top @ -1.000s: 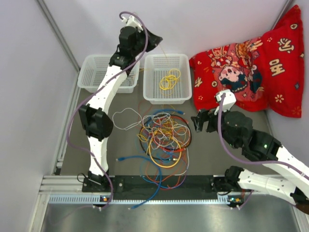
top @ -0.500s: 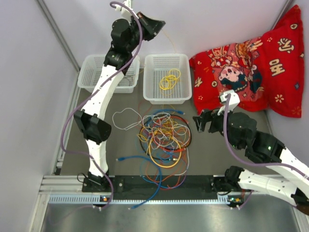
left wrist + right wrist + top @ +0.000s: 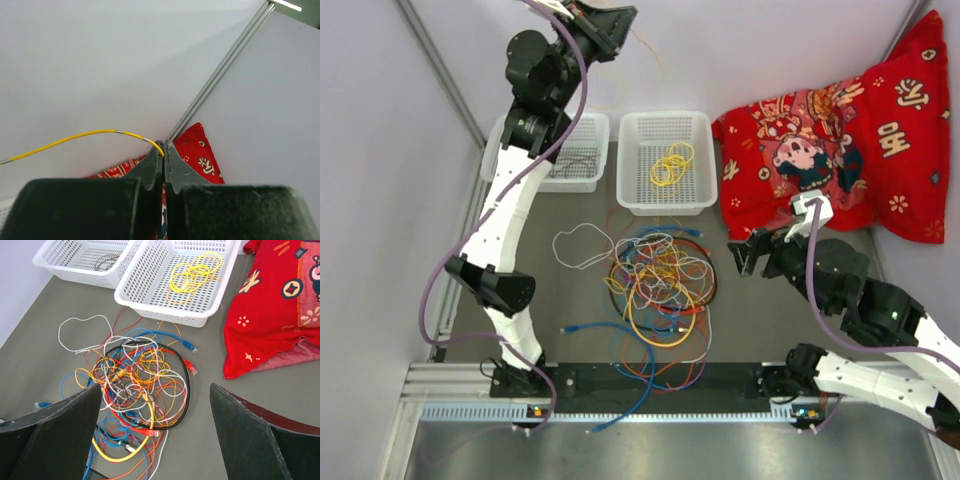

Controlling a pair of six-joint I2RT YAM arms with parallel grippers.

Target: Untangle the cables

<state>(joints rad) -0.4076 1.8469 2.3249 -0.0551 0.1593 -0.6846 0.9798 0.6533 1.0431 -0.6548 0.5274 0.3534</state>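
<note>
The cables lie in a many-coloured tangle (image 3: 655, 285) on the grey table between the arms, and it shows again in the right wrist view (image 3: 135, 385). A white loop (image 3: 582, 245) and a blue cable (image 3: 590, 328) stray off to its left. My left gripper (image 3: 605, 20) is high up by the back wall and is shut (image 3: 164, 146) on a thin yellow cable (image 3: 90, 134) that arcs away to the left. My right gripper (image 3: 748, 255) hovers right of the tangle. It is open (image 3: 155, 387) with nothing between its fingers.
A white basket (image 3: 665, 207) behind the tangle holds coiled yellow cables (image 3: 192, 275). Left of it, a second basket (image 3: 570, 178) holds a dark cable (image 3: 105, 260), with the left arm partly over it. A red printed cushion (image 3: 840, 150) fills the back right corner.
The left arm has lifted and swung up and left, taking the yellow cable with it. The right gripper has barely moved, still open.
</note>
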